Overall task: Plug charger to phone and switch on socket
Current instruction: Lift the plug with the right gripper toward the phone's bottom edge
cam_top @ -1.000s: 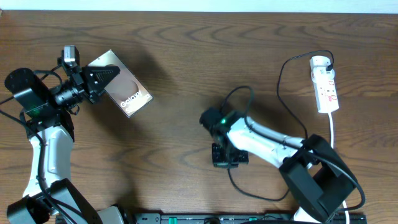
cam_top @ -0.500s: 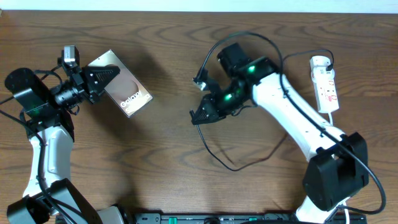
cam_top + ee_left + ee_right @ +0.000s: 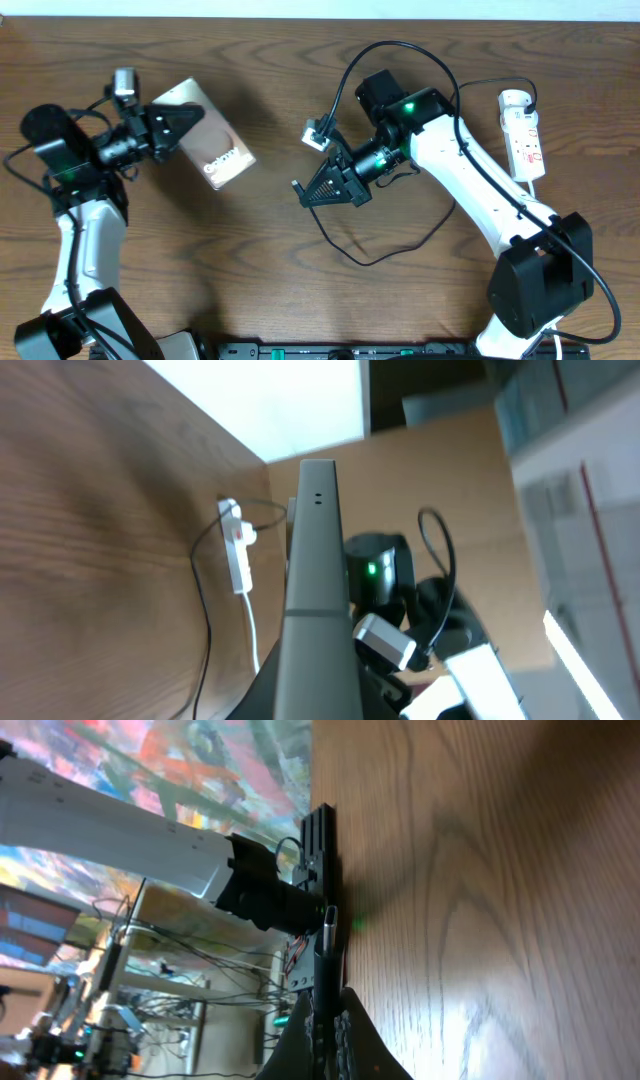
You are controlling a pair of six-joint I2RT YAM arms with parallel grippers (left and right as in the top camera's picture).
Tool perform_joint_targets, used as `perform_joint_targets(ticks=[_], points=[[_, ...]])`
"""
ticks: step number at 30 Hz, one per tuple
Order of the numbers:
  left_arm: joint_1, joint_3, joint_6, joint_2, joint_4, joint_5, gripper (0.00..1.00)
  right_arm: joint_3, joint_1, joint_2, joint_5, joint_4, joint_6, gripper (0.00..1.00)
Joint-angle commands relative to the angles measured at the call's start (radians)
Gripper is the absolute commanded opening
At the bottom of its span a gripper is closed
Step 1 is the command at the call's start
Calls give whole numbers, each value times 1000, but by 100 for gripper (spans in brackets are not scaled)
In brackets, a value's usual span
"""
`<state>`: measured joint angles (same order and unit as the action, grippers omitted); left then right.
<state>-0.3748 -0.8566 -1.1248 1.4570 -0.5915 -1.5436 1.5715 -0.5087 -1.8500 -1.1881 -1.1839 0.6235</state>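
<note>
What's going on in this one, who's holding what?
The left fingers grip the phone by one end, with its free end toward the middle of the table. The right fingers pinch the plug end of the charger and point it toward the phone, with a clear gap between them, so it is not plugged in yet. The socket lies untouched at the far right.

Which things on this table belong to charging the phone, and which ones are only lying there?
For the job: phone, held by left gripper; charger, held by right gripper; socket.
Lying about: black bar at the table front edge.
</note>
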Motion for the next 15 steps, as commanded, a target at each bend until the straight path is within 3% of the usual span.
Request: perform_joint_targets(ticks=[1, 15], points=[[48, -15, 5, -17, -47, -28, 7, 3, -13, 0, -61, 11, 42, 1], [87, -15, 5, -17, -107, -27, 7, 3, -21, 0, -90, 64, -30, 1]])
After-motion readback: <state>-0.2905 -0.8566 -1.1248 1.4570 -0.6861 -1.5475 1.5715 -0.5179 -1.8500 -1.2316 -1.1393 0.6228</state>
